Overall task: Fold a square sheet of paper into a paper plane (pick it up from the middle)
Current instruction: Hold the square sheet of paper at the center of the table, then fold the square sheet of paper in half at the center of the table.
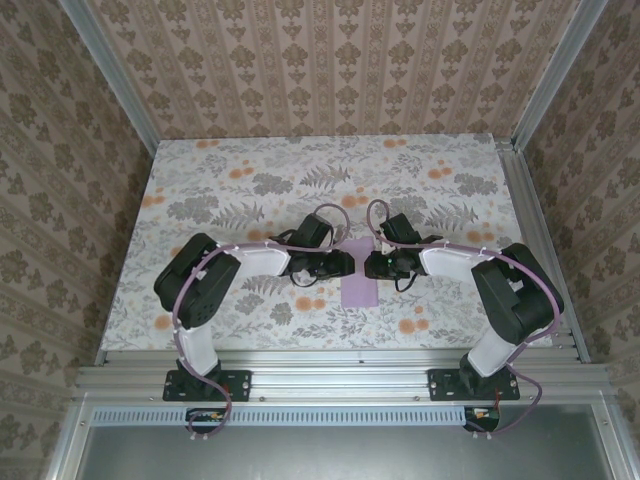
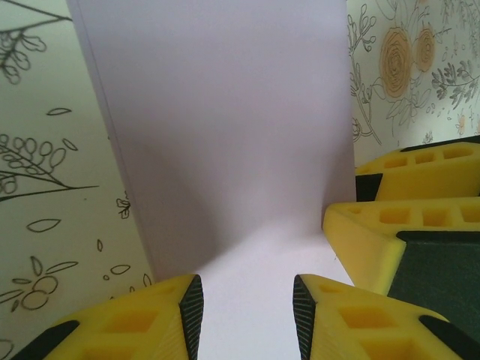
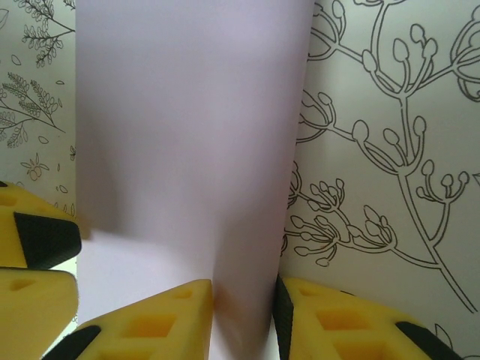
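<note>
The lavender square sheet of paper [image 1: 358, 287] lies mid-table as a narrow strip, longer than wide, between the two grippers. My left gripper [image 1: 343, 264] meets it from the left and my right gripper [image 1: 372, 265] from the right, tips almost touching. In the left wrist view the jaws [image 2: 247, 315] stand apart over the flat paper [image 2: 225, 135], and the right gripper's yellow fingers [image 2: 405, 225] show beside them. In the right wrist view the gripper stands part open over the right edge of the paper [image 3: 187, 135], nothing gripped between its fingers. No paper plane shape shows.
A floral-patterned tablecloth [image 1: 240, 190] covers the table. Patterned walls stand at the left, back and right, with metal rails [image 1: 340, 362] along the near edge. Both arms' cables [image 1: 300, 240] loop just behind the grippers.
</note>
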Controlling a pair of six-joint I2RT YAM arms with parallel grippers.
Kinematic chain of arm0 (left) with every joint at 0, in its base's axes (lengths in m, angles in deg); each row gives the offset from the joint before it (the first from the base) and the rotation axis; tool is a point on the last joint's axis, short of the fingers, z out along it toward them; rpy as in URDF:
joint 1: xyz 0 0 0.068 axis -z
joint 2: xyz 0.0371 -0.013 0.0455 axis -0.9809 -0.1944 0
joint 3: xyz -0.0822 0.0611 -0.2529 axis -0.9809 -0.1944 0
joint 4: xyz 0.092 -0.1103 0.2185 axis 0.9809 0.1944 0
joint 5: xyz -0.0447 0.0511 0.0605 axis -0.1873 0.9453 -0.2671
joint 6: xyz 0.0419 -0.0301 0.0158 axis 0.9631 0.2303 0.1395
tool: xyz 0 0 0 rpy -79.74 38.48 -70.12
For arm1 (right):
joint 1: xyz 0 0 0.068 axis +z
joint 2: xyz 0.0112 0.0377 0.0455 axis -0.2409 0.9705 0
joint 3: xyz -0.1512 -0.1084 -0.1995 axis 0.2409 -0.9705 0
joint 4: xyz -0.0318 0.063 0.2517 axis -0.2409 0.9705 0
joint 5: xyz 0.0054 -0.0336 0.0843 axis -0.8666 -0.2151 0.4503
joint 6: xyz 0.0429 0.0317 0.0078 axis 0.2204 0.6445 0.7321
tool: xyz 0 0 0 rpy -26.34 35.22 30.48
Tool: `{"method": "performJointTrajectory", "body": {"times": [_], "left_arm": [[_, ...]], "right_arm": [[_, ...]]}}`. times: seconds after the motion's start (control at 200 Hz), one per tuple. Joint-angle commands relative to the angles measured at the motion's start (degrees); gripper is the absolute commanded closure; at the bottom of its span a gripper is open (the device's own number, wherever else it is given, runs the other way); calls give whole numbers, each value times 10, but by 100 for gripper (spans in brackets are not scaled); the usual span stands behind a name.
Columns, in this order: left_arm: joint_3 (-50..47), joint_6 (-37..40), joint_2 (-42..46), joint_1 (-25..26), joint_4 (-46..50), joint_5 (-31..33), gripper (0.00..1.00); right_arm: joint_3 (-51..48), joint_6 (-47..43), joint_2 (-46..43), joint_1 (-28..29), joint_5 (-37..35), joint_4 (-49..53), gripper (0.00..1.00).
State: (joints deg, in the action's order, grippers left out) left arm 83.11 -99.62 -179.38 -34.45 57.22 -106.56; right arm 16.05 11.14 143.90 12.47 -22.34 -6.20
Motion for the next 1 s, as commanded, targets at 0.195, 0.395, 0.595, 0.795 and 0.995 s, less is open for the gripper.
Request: {"method": "performJointTrajectory", "body": {"times": [0.195,0.395,0.595,0.795,0.995], "left_arm": [[11,1,-25,5,11,6,65],[11,24,-36,8,61,34,72],[12,48,-46,11,107,68,71],[14,55,-63,13,115,78,72],[23,67,-74,16,141,101,74]], "right_arm": [[-18,8,19,9,-4,-3,69],[-18,7,20,9,-4,-3,69],[-20,7,12,9,-8,2,69],[-12,0,-19,6,-23,30,62],[-11,-2,-60,-4,-27,53,59]]}}
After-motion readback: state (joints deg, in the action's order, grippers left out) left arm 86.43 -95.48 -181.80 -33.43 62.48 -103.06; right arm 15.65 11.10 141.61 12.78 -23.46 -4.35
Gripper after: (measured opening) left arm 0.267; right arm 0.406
